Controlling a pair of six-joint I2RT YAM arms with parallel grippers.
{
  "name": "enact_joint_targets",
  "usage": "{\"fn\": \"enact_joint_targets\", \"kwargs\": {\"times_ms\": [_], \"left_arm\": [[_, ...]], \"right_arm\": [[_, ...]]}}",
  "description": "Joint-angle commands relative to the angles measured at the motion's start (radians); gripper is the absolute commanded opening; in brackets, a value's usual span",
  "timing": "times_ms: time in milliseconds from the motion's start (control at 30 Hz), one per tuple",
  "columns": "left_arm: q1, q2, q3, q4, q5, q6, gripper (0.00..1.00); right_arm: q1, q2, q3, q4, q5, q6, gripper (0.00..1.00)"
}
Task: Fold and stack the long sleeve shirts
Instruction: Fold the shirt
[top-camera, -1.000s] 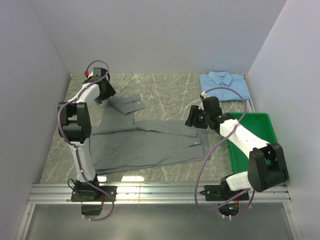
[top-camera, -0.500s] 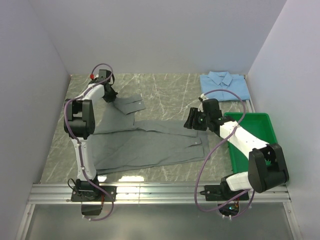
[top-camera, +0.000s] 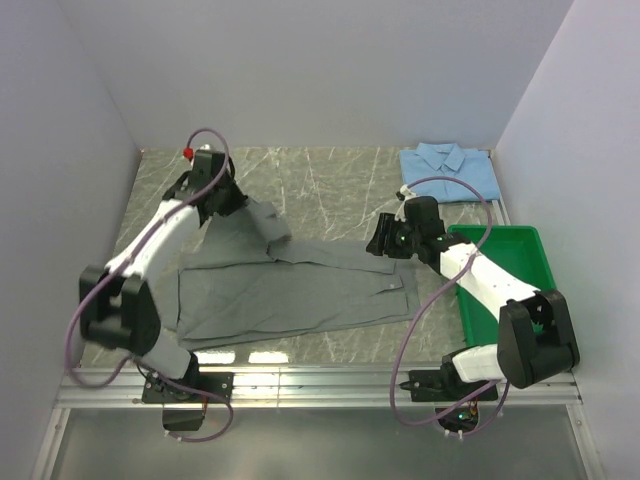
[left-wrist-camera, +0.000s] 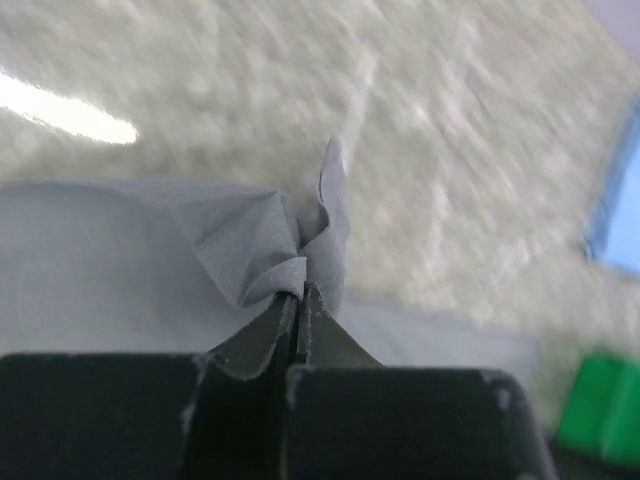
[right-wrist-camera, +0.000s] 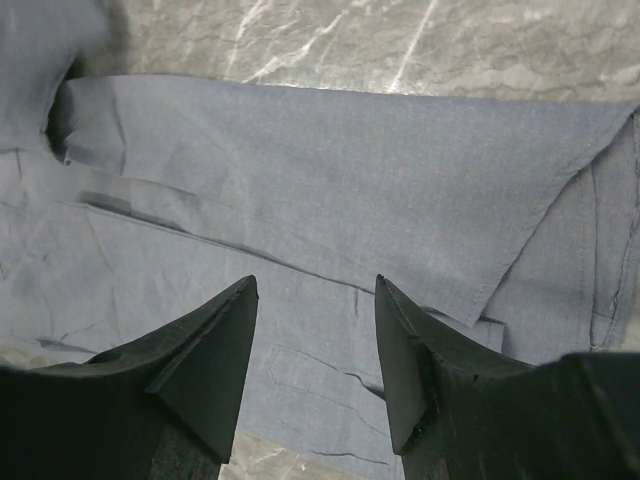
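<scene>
left gripper (left-wrist-camera: 300, 292): jaws pressed together, pinching a bunched fold of the plain grey collared cloth shirt (top-camera: 300, 290) | right gripper (right-wrist-camera: 315, 300): jaws spread over that shirt's right end, gripping nothing | grey shirt spread flat on the marble-patterned table (top-camera: 330, 180) | folded light blue collared cloth shirt (top-camera: 450, 170) in the far right corner, beyond the green plastic tray (top-camera: 520, 262)

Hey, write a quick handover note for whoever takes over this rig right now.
Left gripper: shut on a sleeve of the grey shirt, at the far left.
Right gripper: open, just above the grey shirt's right end.
Blue shirt: folded, far right corner.
Done: blue shirt folded.
Left: fold the grey one, then stack the two.
</scene>
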Motion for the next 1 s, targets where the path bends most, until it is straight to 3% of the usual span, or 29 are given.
{"fn": "enact_joint_targets", "kwargs": {"times_ms": [0, 267, 467, 700, 800, 867, 967], "left_arm": [[-0.041, -0.148, -0.172, -0.026, 0.061, -0.031, 0.03], [-0.089, -0.527, -0.479, -0.098, 0.24, -0.132, 0.05], [-0.089, -0.694, -0.501, -0.224, 0.329, -0.117, 0.06], [-0.089, -0.779, -0.522, -0.307, 0.57, -0.069, 0.12], [-0.089, -0.82, -0.556, -0.393, 0.569, -0.035, 0.13], [-0.089, -0.866, -0.591, -0.43, 0.549, -0.025, 0.16], [-0.089, -0.933, -0.628, -0.468, 0.561, -0.04, 0.32]], "right_arm": [[0.012, -0.054, 0.036, 0.038, -0.002, -0.038, 0.57], [0.022, -0.1, 0.025, 0.066, 0.016, -0.058, 0.57], [0.033, -0.118, 0.022, 0.083, 0.01, -0.056, 0.57], [0.045, -0.146, 0.001, 0.091, 0.025, -0.052, 0.57], [0.048, -0.156, -0.013, 0.092, 0.027, -0.052, 0.57], [0.047, -0.158, -0.021, 0.095, 0.021, -0.049, 0.57], [0.051, -0.159, -0.031, 0.104, 0.015, -0.047, 0.57]]}}
